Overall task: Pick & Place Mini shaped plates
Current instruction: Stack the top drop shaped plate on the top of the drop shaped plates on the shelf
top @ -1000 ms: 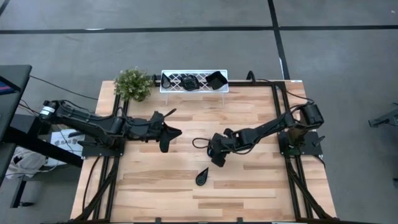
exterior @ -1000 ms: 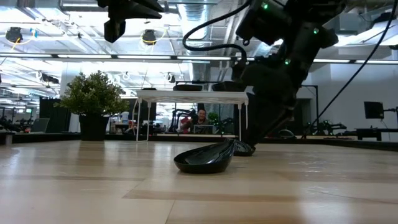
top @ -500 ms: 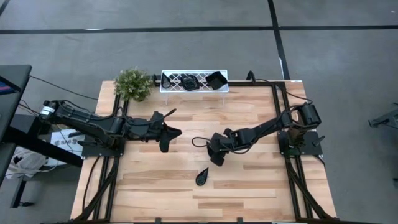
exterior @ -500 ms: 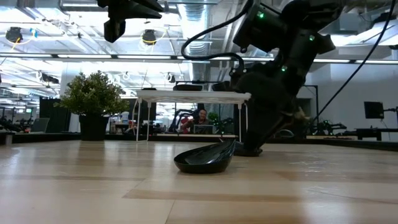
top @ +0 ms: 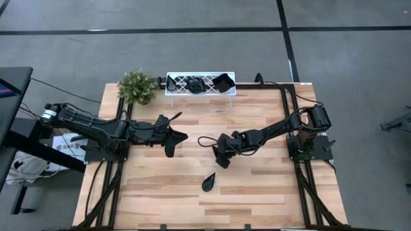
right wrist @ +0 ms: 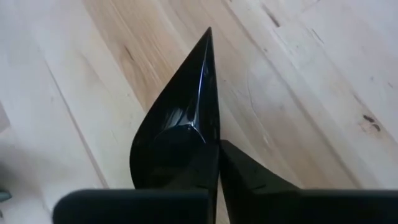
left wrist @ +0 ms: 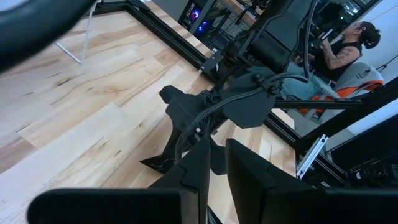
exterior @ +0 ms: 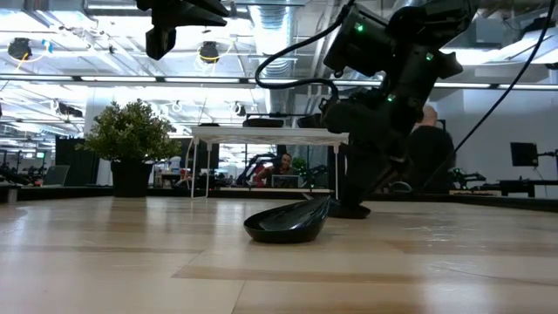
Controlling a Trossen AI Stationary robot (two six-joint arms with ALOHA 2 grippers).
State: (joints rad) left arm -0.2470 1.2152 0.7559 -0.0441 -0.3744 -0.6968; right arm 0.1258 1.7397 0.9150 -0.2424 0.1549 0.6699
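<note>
From above, we are seeing the right gripper (top: 221,160) reaching low over the middle of the pale wooden plank table (top: 257,199), above a glossy black teardrop-shaped mini plate (top: 209,181) that is lying alone on the boards. The left gripper (top: 172,144) is waiting left of centre. Along the far edge, a white lattice-patterned rectangular tray (top: 200,84) is carrying more black plates, beside a small green potted plant (top: 137,86).

At table height, we are looking at the teardrop plate (exterior: 288,224) resting flat on the wood, with the right gripper (exterior: 349,208) just behind it; an open workshop with ceiling lights is stretching beyond.

The left wrist view is showing narrowly parted fingers (left wrist: 199,168) holding nothing, and a seated person (left wrist: 342,50) past the table.

Only the right wrist view is showing its fingers (right wrist: 249,174) pressed together, pinching a teardrop plate's (right wrist: 180,124) rim.
</note>
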